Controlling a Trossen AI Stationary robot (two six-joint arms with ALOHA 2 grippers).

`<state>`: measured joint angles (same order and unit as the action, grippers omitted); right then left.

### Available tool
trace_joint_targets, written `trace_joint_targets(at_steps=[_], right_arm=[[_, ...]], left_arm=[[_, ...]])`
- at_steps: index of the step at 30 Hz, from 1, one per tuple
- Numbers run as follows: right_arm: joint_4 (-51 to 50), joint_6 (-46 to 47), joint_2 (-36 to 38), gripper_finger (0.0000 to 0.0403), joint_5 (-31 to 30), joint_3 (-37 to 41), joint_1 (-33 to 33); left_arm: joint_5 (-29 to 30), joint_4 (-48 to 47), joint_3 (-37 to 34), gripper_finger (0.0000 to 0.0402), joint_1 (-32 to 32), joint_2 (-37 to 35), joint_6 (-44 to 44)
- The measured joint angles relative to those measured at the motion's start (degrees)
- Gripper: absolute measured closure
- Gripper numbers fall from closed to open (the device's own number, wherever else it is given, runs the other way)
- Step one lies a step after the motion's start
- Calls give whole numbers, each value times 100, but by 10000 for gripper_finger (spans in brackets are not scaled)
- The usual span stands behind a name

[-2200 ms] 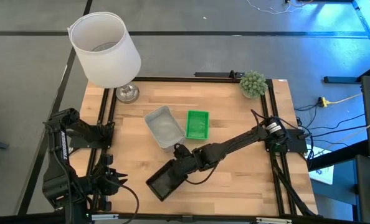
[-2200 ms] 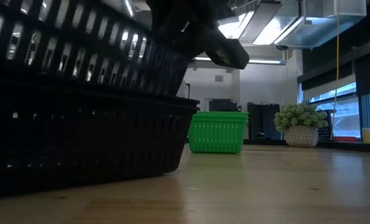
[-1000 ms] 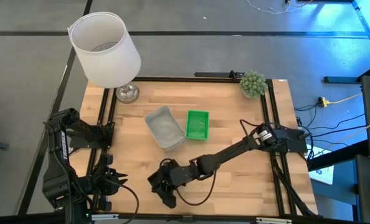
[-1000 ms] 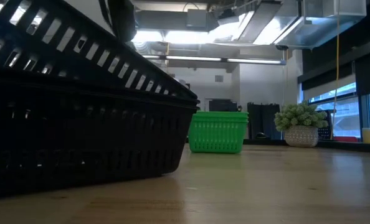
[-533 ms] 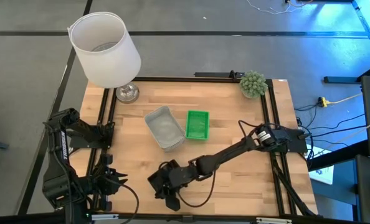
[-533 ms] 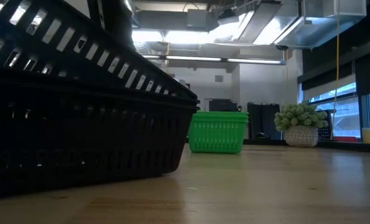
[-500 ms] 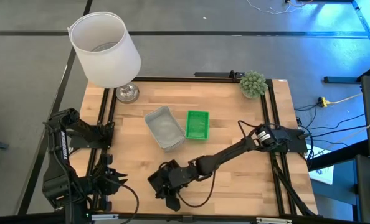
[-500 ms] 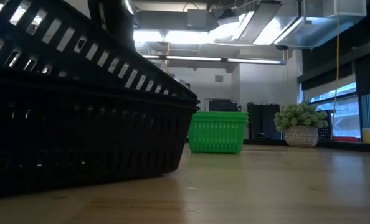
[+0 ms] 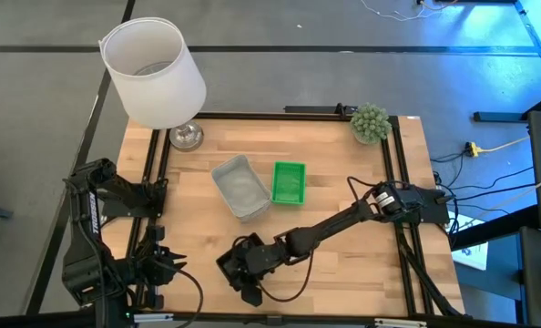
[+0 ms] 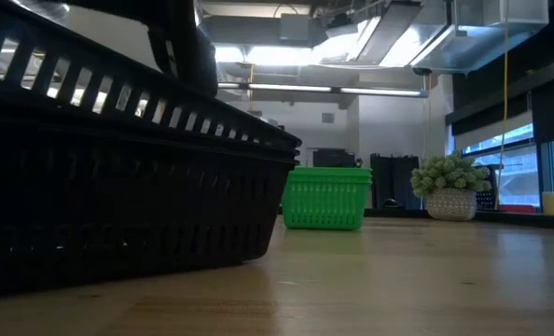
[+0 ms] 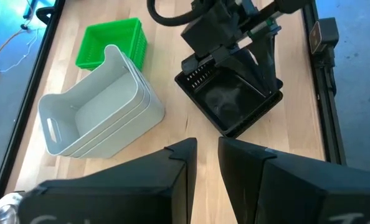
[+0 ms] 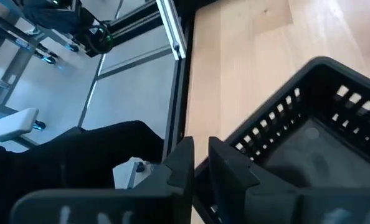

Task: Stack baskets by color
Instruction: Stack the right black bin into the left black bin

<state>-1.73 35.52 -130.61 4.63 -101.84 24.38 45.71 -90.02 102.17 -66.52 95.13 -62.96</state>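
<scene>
Near the table's front edge, a black basket [image 10: 118, 89] lies tilted inside another black basket [image 10: 118, 215]. My right gripper [image 9: 248, 264] reaches in from the table's right and is shut on the upper one. A stack of grey-white baskets [image 11: 98, 121] and a stack of green baskets [image 11: 110, 43] rest on their bottoms at the table's middle. My left gripper [image 11: 207, 155] waits off the table's left near corner, slightly open, with nothing between its fingers. My right gripper has its fingertips at the upper black basket's near corner, slanting down from the table's right. The gripper's own body hides the pinch. That end stays a little raised. The opposite end [image 10: 277, 140] sits down in the lower black basket.
A white lampshade [image 9: 152, 73] on its metal foot stands at the far left corner. A small green plant [image 9: 369, 121] stands at the far right corner. Bare wood [image 9: 362, 264] lies to the right of the black baskets.
The upper black basket has sunk into the lower one. Its raised end has come down, so it now lies less steeply. My right gripper has turned and moved across to the basket's near side.
</scene>
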Motion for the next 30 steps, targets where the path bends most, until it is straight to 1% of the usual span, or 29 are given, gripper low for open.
trace_joint_targets(at_steps=[5, 10, 12, 19, 22, 25, 27, 30], right_arm=[[102, 139, 2, 354, 13, -51, 0], [879, -420, 16, 354, 272, -61, 1], [796, -458, -6, 354, 188, -62, -1], [716, -336, -410, 354, 318, -47, -144], [665, -195, -531, 354, 526, -47, -201], [639, -105, -549, 354, 559, -47, -225], [712, -178, -523, 354, 648, -47, -225], [785, -514, -375, 354, 978, -44, -225]], left_arm=[[0, 0, 0, 343, 1, 0, 4], [0, 0, 0, 343, 0, 0, 4], [0, 0, 0, 343, 2, 0, 4], [2, 0, 0, 343, 2, 0, 0], [2, 0, 0, 343, 2, 0, 0], [2, 0, 0, 343, 1, 0, 0], [2, 0, 0, 343, 2, 0, 0], [2, 0, 0, 343, 2, 0, 2]])
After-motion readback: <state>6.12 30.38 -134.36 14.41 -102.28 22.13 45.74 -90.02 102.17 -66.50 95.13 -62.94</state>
